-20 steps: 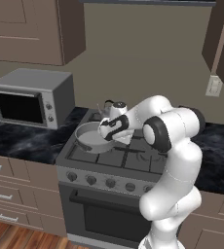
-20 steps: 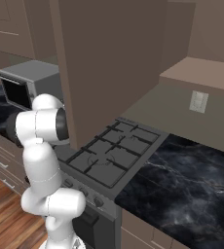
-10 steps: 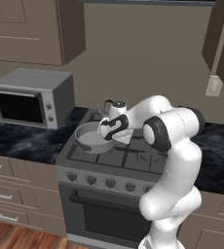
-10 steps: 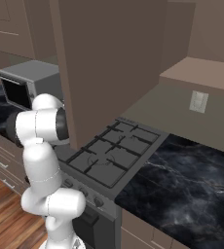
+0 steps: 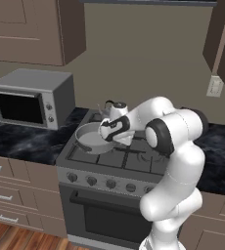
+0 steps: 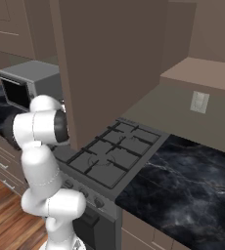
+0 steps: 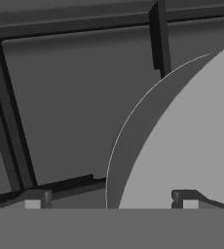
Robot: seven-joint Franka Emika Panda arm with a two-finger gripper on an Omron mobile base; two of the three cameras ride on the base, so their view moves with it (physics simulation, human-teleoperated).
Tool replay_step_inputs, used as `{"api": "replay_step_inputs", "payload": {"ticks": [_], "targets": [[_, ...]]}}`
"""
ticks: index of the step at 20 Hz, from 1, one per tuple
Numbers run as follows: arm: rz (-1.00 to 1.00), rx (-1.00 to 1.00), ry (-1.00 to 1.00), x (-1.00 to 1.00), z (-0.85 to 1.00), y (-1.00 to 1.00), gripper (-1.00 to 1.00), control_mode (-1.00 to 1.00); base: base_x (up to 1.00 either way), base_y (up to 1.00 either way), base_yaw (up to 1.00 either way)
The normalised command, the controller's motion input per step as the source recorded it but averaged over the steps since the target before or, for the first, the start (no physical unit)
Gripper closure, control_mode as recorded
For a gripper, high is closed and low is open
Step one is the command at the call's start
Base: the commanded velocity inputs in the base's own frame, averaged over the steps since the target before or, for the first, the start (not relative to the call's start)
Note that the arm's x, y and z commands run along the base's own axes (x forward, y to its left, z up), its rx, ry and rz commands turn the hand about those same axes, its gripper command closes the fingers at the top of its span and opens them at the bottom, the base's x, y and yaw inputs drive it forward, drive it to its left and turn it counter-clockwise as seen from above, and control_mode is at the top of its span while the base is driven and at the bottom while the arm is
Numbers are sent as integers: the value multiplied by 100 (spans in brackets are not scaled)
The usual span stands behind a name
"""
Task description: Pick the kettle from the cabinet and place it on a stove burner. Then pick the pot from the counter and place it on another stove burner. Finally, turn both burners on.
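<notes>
Pot (image 5: 91, 138) sits on the front-left burner (image 5: 96, 149), its rim directly under my gripper (image 7: 109, 197); my fingers straddle that rim, spread wide, holding nothing. Kettle (image 5: 113, 108) stands just behind on the rear burner, near my wrist. Knobs (image 5: 110, 184) lie below along the range front; I'd guess lifting straight up clears both.

The robot is a glossy white arm (image 5: 175, 161) built of rounded, bulbous segments, with dark grey-black rings at its joints. Its wrist ends in a white hand with a black band (image 5: 113, 128). Two small dark finger tips (image 7: 184, 198), blocky with pale faces, show in the hand view
</notes>
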Motion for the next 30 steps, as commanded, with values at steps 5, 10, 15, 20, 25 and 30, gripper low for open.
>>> {"api": "replay_step_inputs", "payload": {"ticks": [5,10,15,20,25,30], "targets": [[0,0,-2,-26,17,0,-100,-100,0,0,0],[0,0,-3,-30,26,0,-100,-100,0,0,0],[0,0,-3,-36,22,0,-100,-100,0,0,0],[0,0,-3,-36,25,0,-100,-100,0,0,0],[0,0,-4,-34,29,0,-100,-100,0,0,0],[0,-2,-4,-30,28,6,-100,-100,0,0,0]]}}
